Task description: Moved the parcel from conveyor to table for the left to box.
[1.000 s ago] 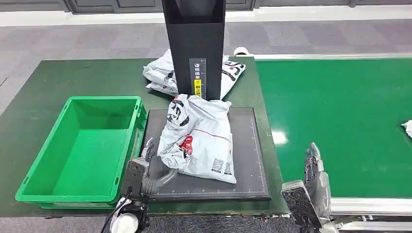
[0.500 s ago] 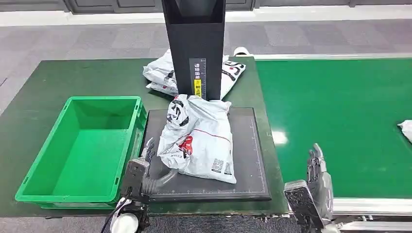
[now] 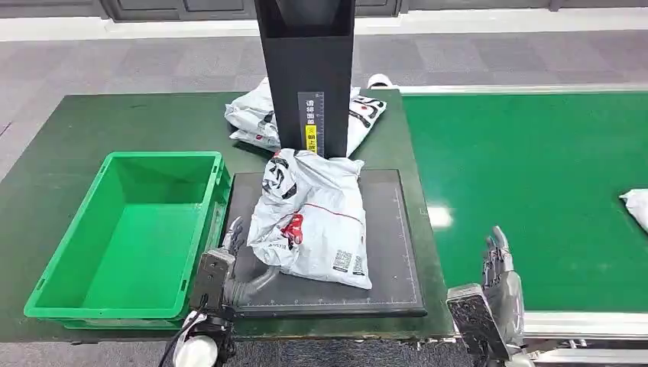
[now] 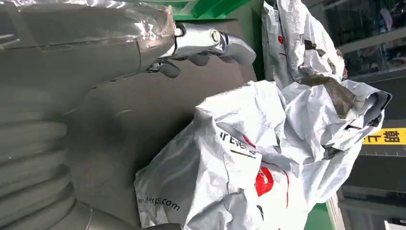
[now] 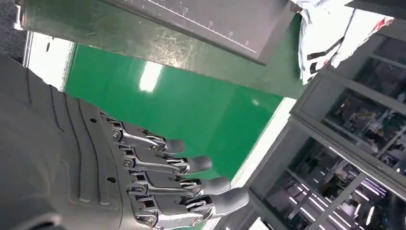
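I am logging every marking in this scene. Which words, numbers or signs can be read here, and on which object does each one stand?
"10", "15": scale numbers along the edge of the black platform.
Yellow label with Chinese characters on the black column: too small to read.
White vertical Chinese text above it: too small.
Small web-address print on the white parcel: partly legible, not sure.
Red logo, black letters and codes on the parcel: unreadable.
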{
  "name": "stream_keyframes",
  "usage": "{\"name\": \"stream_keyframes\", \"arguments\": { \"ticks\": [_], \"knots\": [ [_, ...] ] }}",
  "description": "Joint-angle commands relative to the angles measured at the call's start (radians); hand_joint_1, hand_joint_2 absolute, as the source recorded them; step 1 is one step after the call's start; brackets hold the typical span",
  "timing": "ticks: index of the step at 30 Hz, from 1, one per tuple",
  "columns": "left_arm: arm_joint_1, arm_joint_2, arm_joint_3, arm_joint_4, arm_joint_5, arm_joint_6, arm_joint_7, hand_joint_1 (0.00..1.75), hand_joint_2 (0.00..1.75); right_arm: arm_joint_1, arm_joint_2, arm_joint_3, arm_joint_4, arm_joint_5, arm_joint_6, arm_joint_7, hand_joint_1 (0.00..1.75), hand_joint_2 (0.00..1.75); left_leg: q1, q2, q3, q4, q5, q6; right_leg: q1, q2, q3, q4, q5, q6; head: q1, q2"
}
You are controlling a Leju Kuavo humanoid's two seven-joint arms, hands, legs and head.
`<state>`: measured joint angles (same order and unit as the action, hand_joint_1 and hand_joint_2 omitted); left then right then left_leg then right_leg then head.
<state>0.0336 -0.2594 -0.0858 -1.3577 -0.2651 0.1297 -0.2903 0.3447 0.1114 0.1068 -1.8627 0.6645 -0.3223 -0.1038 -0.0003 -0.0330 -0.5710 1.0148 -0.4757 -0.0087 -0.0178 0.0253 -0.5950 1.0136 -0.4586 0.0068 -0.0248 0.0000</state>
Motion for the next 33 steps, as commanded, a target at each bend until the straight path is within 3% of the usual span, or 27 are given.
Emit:
{"name": "stream_keyframes", "arguments": {
  "ticks": [1, 7, 8, 9, 12, 33],
  "knots": [
    [-0.03, -0.009, 0.017, 0.047, -0.002, -0.008, 0.002, 0.0, 1.75, -0.006, 0.014, -0.065, 0.011, -0.003, 0.005, 0.0, 0.0, 0.0, 0.001, 0.001, 0.001, -0.001, 0.0, 0.0, 0.001, -0.003, 0.002, -0.002, 0.0, -0.001, 0.0, 0.0],
    [-0.03, -0.009, 0.017, 0.047, -0.002, -0.008, 0.002, 0.0, 1.75, -0.006, 0.014, -0.065, 0.011, -0.003, 0.005, 0.0, 0.0, 0.0, 0.0, 0.0, 0.001, -0.001, 0.0, 0.0, 0.0, -0.002, 0.001, -0.001, 0.0, 0.0, 0.0, 0.0],
    [-0.047, 0.073, -0.109, 0.049, 0.124, -0.134, -0.029, 0.0, 1.75, -0.023, 0.01, -0.054, 0.029, -0.033, 0.028, -0.013, 0.0, 1.75, 0.001, 0.001, 0.001, -0.001, 0.0, 0.0, 0.001, -0.003, 0.003, -0.002, 0.0, -0.001, 0.0, 0.0],
    [-0.031, 0.04, -0.167, -0.007, 0.142, -0.449, 0.021, 0.0, 1.75, -0.076, 0.018, -0.058, 0.09, -0.036, 0.016, -0.019, 0.0, 1.75, 0.001, 0.002, 0.002, -0.002, 0.0, 0.0, 0.002, -0.004, 0.003, -0.003, 0.0, -0.001, 0.0, 0.0],
    [-0.026, 0.02, -0.205, -0.025, 0.133, -0.415, 0.049, 0.0, 1.75, -0.105, 0.022, -0.058, 0.12, -0.036, 0.007, -0.02, 0.0, 1.75, 0.001, 0.001, 0.0, 0.0, 0.001, 0.0, 0.001, -0.002, 0.001, -0.002, 0.001, 0.0, 0.0, 0.0],
    [-0.057, 0.043, -0.223, 0.009, 0.15, -0.411, 0.046, 0.0, 1.75, -0.078, 0.013, -0.068, 0.098, -0.038, -0.001, -0.014, 0.0, 1.75, 0.001, 0.0, 0.002, -0.001, 0.001, 0.0, 0.001, -0.004, 0.004, -0.003, 0.001, 0.0, 0.0, 0.0]
  ]
}}
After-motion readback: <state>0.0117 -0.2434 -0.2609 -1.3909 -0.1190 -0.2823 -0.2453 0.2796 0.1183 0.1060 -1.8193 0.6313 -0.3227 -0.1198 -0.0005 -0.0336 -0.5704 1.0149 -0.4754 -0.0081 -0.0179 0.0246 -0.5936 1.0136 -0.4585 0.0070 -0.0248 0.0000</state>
